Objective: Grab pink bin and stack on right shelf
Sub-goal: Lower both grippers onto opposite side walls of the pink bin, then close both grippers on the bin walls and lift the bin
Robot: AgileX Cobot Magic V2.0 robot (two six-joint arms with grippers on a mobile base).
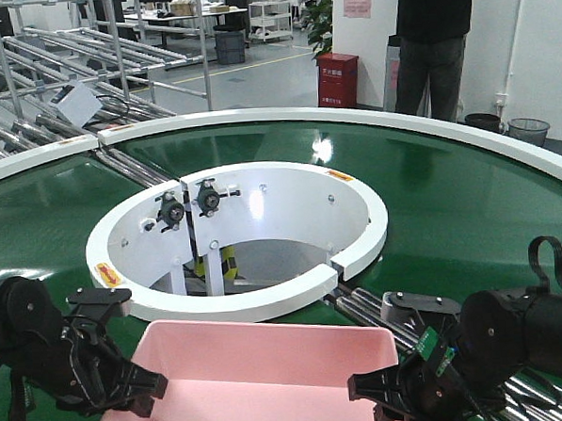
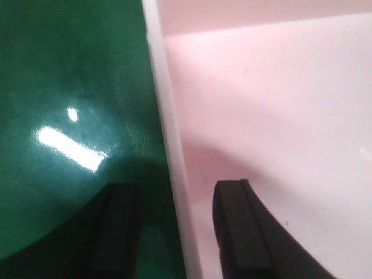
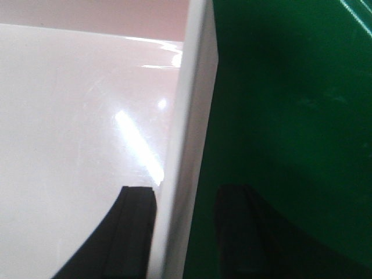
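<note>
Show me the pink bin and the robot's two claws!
pink bin (image 1: 271,371): front view, on the bare inside of the bin.
left claw (image 2: 177,226): left wrist view, midway between its two black fingers, over the bin's wall.
right claw (image 3: 186,229): right wrist view, midway between its two fingers, over the bin's wall.

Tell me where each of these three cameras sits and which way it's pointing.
Front view: above and behind both arms, facing forward over the pink bin and green belt; the left gripper and right gripper show at the bottom corners.
Left wrist: on the left arm, looking down along its fingers, which straddle the bin's left wall.
Right wrist: on the right arm, mirrored, its fingers astride the right wall.
Shared: both wrist views show the bin's interior, rim and the belt.
</note>
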